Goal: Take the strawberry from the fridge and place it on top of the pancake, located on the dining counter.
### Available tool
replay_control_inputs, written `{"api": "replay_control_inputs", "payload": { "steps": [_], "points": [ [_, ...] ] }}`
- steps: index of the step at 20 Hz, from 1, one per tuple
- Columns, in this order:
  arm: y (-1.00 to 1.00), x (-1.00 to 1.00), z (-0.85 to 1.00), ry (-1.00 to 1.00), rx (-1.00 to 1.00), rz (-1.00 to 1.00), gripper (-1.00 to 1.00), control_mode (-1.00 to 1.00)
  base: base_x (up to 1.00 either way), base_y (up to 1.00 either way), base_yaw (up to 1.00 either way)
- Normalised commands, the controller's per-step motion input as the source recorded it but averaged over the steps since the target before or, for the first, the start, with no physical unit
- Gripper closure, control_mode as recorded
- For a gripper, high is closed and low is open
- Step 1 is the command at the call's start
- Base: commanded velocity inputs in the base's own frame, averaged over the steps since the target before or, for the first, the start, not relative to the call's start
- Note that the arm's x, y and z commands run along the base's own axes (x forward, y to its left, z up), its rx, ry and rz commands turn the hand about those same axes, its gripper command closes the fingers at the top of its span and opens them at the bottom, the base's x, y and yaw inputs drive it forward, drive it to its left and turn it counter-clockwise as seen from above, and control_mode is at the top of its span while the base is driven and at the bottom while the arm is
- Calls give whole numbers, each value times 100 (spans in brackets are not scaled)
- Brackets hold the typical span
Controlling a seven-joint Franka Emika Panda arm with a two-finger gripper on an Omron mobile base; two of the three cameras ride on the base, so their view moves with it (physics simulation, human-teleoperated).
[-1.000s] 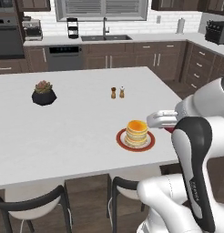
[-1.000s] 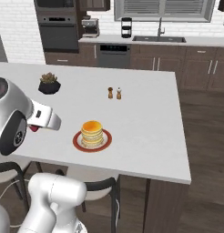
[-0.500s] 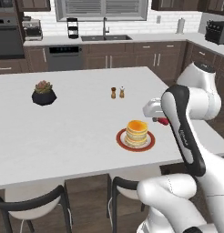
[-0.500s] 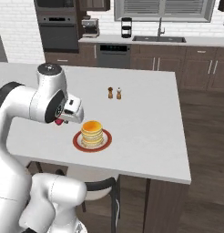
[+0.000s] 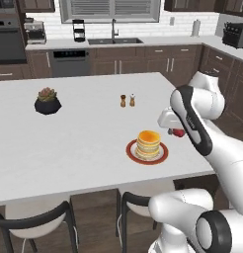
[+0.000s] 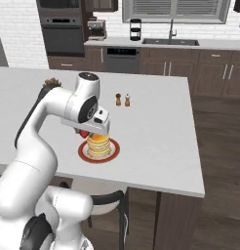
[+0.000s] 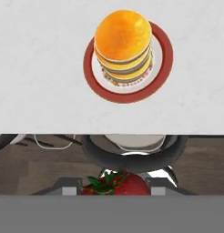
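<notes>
One strawberry (image 7: 114, 185), clamped in jaws, near bench's front edge by pancake (image 7: 123, 40). Light, soft, bruisable; hold at sides, gently. Stack top domed, roll-off likely.

Strawberry (image 7: 114, 184) cut off below by the grey band; jaws largely hidden behind the arm in both base views.

Arm (image 5: 220, 148) is glossy white, fat rounded link shells with dark grey/black bands at the joints, plus a dark stripe along the forearm link. Base housing (image 5: 192, 220) is white and bulbous with a black ring joint; wrist block (image 6: 98, 124) is boxy, pale grey-white.
</notes>
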Motion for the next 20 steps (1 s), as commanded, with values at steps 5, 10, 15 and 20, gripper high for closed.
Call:
{"api": "replay_control_inputs", "payload": {
  "steps": [5,10,15,20],
  "points": [
    [3,56,-38,-1,-1,0,100,-100,0,0,0],
    [26,81,-46,9,-3,0,100,-100,0,0,0],
    [7,69,-46,11,-2,0,100,-100,0,0,0],
    [0,53,-34,1,0,0,100,-100,0,0,0]
  ]
}}
